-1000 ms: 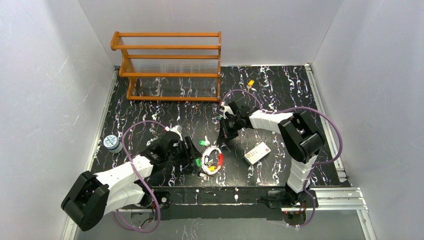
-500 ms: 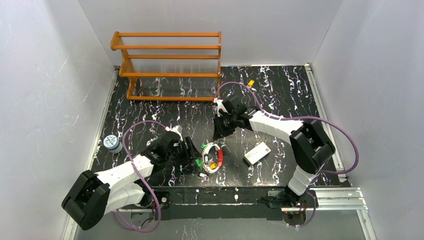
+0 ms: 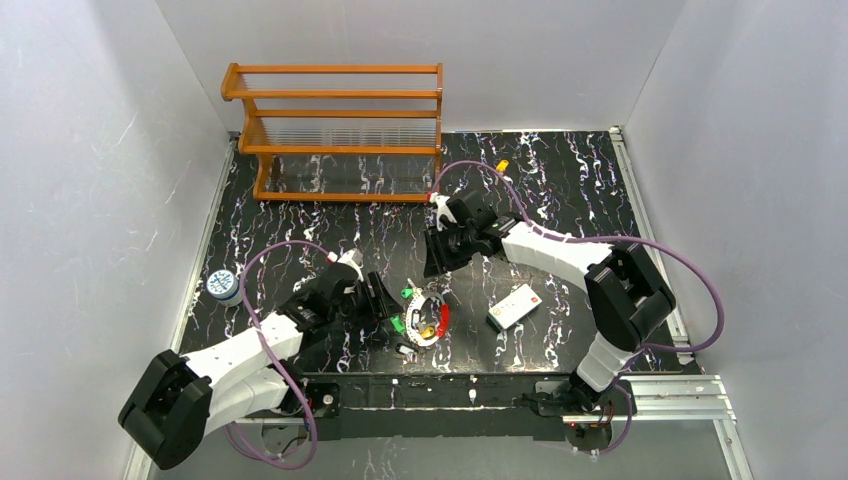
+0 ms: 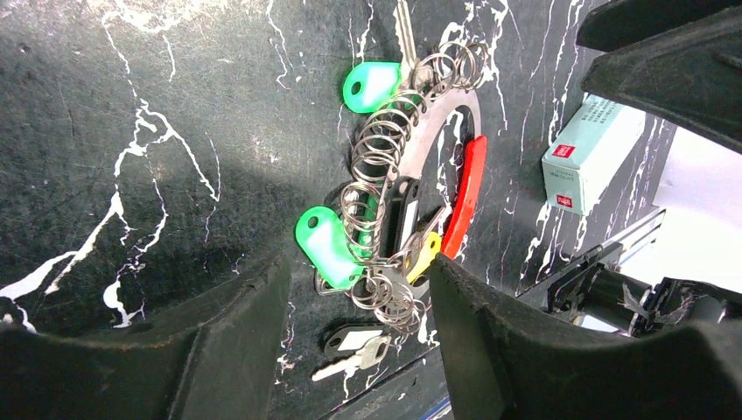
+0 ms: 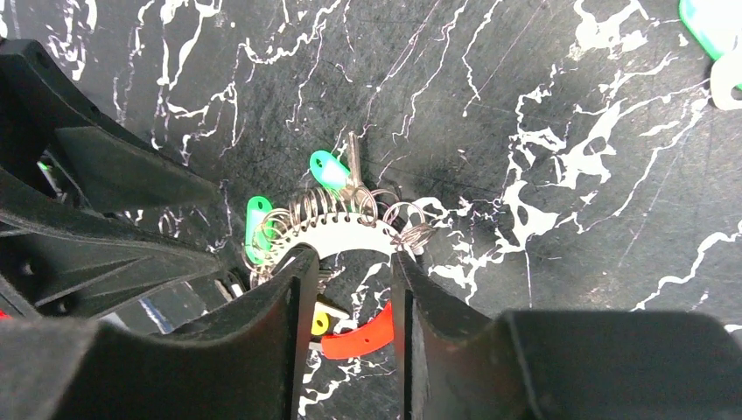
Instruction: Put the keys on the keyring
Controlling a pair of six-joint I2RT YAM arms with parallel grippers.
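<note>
**Steady the ring, then go fetch**

The keyring (image 4: 435, 131) lies front-centre. Our left gripper (image 4: 357, 262) is about half open astride its near end, and our right gripper (image 5: 352, 258) is part-open and empty over its far end. We'd steady the ring first, then fetch the yellow key (image 3: 501, 166), well apart at the back. Can't tell if the green key (image 4: 372, 85) is actually threaded.

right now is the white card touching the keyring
No, in the top view the white card lies on the right arm's side of the keyring, with a clear gap between them.
</note>
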